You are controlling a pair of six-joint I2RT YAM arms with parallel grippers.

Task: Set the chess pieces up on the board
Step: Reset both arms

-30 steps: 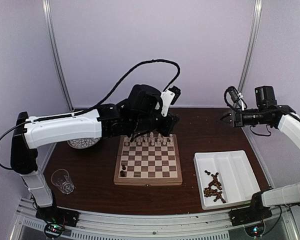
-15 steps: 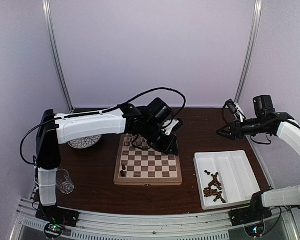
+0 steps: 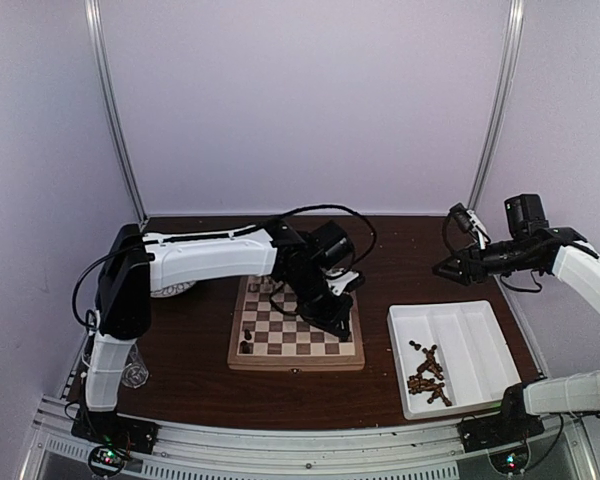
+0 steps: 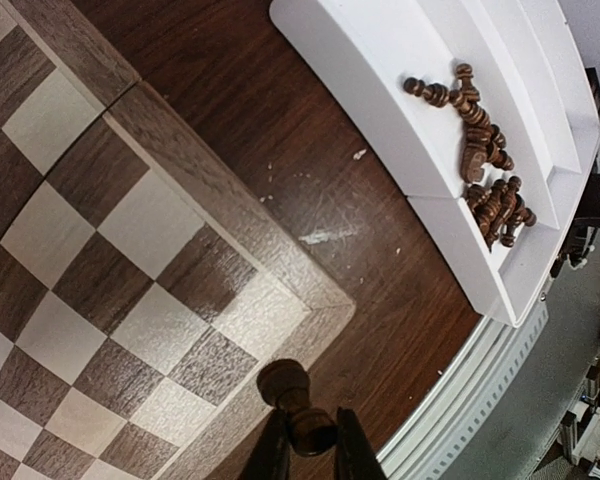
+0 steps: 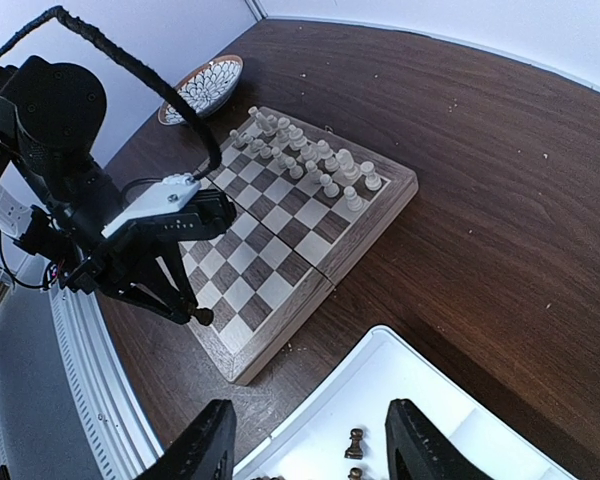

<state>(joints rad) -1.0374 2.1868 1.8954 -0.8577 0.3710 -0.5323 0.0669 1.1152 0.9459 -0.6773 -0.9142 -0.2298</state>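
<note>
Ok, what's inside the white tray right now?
A heap of dark brown chess pieces lies in the left side of the white tray, toward its near end; the rest shows bare. The pieces overlap, so their count and anything underneath them cannot be told.

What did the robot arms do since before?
The left tool, shut on a dark chess piece, swung from the far edge of the board toward its near right corner. The right tool, open, dipped slightly toward the tray. Board, white pieces and tray stayed put.

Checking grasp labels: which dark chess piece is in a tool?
The dark brown piece pinched in the left tool, over the board's near-right corner; the rest lie in the white tray or stand on the board.
</note>
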